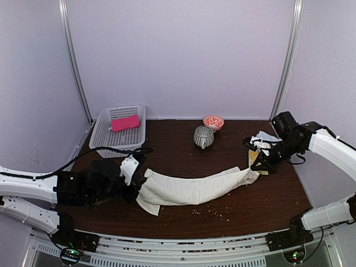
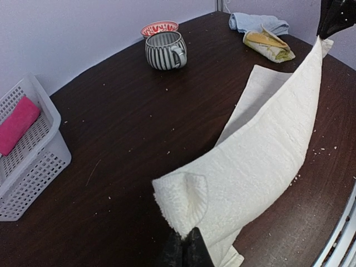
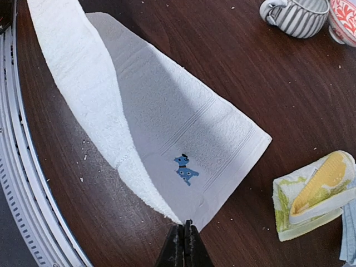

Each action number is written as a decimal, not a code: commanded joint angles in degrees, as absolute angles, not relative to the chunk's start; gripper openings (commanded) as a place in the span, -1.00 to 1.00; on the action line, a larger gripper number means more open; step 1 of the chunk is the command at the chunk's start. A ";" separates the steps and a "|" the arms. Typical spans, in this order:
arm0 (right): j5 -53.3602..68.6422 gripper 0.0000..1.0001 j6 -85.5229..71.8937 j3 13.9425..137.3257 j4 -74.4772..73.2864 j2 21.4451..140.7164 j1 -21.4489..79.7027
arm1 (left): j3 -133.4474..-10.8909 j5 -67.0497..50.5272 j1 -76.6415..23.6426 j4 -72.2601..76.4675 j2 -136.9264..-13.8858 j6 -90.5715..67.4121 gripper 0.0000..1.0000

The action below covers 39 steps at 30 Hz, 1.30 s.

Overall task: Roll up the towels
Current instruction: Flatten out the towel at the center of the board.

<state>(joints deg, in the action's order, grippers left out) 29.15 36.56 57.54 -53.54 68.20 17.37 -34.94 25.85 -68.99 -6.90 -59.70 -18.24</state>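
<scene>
A cream-white towel (image 1: 194, 189) with a small blue dog mark (image 3: 185, 169) is stretched across the brown table between my two grippers. My left gripper (image 1: 135, 186) is shut on its left corner (image 2: 186, 217). My right gripper (image 1: 255, 167) is shut on its right corner (image 3: 186, 217), held a little above the table. The towel sags in the middle and folds lengthwise. A bright pink towel (image 1: 125, 123) lies in the white basket (image 1: 100, 133) at the back left. A yellow towel (image 3: 314, 194) and a pale blue-grey one (image 2: 256, 22) lie at the right.
A striped grey mug (image 1: 203, 137) and a red-patterned bowl (image 1: 213, 122) stand at the back middle. Crumbs are scattered over the table (image 1: 222, 211). A metal rail (image 1: 183, 245) runs along the near edge.
</scene>
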 commanded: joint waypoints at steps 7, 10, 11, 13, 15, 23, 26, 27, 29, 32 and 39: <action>29.17 -1.00 35.58 68.41 -54.57 70.36 17.65 | -38.52 31.90 -68.81 -9.37 -54.93 -16.65 -1.00; 29.69 -1.00 33.07 72.45 -53.25 66.51 17.62 | -40.03 32.76 -68.82 -10.35 -48.62 -14.83 -1.00; 30.51 -1.00 32.62 73.35 -53.41 65.26 17.66 | -40.34 31.66 -68.86 -10.38 -46.19 -13.81 -1.00; 32.21 -1.00 31.74 74.51 -54.11 62.74 17.66 | -41.02 29.14 -68.99 -10.45 -41.65 -11.71 -1.00; 34.67 -1.00 31.58 75.14 -55.68 60.26 17.67 | -41.47 25.23 -69.08 -11.21 -37.11 -9.31 -1.00; 49.48 -1.00 40.29 67.92 -66.88 52.63 16.85 | -41.32 10.16 -70.29 -16.04 -36.06 -10.73 -1.00; 48.02 -1.00 39.77 67.69 -66.52 53.86 16.84 | -40.90 18.40 -70.31 -14.22 -37.30 -11.35 -1.00; 46.52 -1.00 39.46 68.58 -65.45 55.06 16.86 | -40.73 22.76 -70.31 -13.40 -37.94 -10.98 -1.00; 42.31 -1.00 36.77 69.73 -60.97 58.40 16.87 | -40.61 31.20 -69.72 -11.45 -39.99 -9.83 -1.00; 34.80 -1.00 31.38 70.90 -51.84 66.87 16.80 | -41.30 31.88 -63.17 -7.60 -46.59 -8.12 -1.00; 18.99 -0.36 17.40 78.06 -37.24 89.61 16.81 | -51.54 31.47 -46.85 -18.76 -71.47 -24.19 0.07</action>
